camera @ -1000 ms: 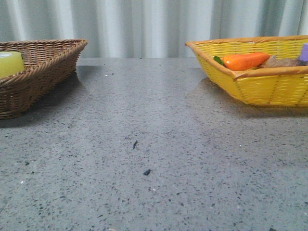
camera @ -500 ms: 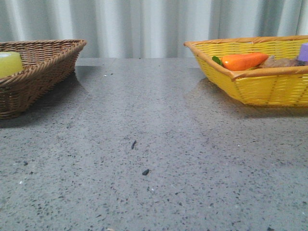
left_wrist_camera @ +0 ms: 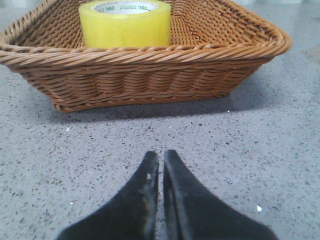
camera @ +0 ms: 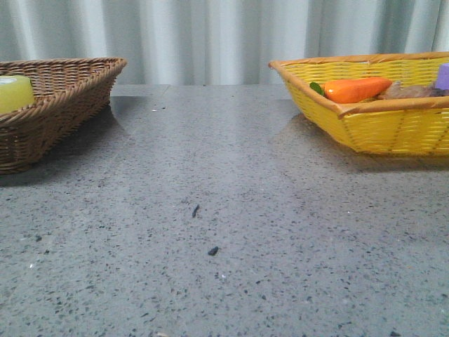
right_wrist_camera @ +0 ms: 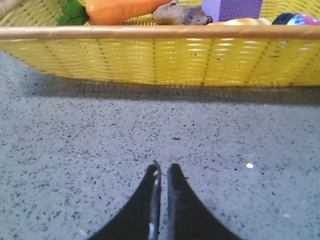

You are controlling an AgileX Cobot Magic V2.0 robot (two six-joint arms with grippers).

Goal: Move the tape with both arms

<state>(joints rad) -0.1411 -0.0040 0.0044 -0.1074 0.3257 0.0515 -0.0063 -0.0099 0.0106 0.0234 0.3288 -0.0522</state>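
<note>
Nothing on the table had moved since the earlier front frames beyond a very slight sideways drift of the whole picture, which had settled by half a second ago. Seen from the front, the brown basket (camera: 52, 105) sat at the left edge with the yellow tape (camera: 14, 93) inside it, and the yellow basket (camera: 372, 105) at the right held a carrot (camera: 356, 89) among other items, with the grey table (camera: 224, 232) between the two. From the left wrist, the left gripper (left_wrist_camera: 161, 162) hung low over the table, aimed at the brown basket, its jaws pressed together on nothing; the tape stood on its flat side by the near wall. That roll lying in the left basket would fit either a start or an end of the transfer. From the right wrist, the right gripper (right_wrist_camera: 163, 172) was posed likewise, low and level, facing the yellow basket's wall, jaws together and empty. A purple block (right_wrist_camera: 232, 8) and what may have been a brownish lump showed over the rim.
</note>
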